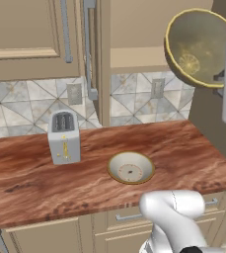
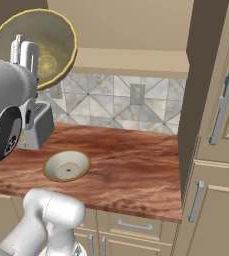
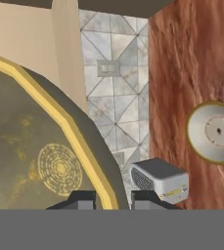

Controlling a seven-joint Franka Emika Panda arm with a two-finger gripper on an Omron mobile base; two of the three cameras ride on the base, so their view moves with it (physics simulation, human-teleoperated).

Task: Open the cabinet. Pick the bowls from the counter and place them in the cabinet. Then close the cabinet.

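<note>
Claw (image 3: pixel 112 199) pinching deep bowl (image 1: pixel 198 49) by rim at 6 o'clock, tilted high above tabletop (image 1: pixel 183 148); thin grip, could slip entering cabinet (image 1: pixel 134 34)

Counter (image 1: pixel 30 183): toaster (image 1: pixel 63 137) left, shallow bowl (image 1: pixel 131 167) mid-front.

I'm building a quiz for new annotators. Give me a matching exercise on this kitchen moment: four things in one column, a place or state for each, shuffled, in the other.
Things:
1. deep bowl
2. shallow bowl
3. toaster
4. cabinet door

Places or states:
A. swung open, seen edge-on
B. lying on the counter, cream inside up
C. standing on the counter by the tiled wall
D. raised in the air, rim clamped in the claw

Pairs: 1-D, 2-B, 3-C, 4-A
</note>
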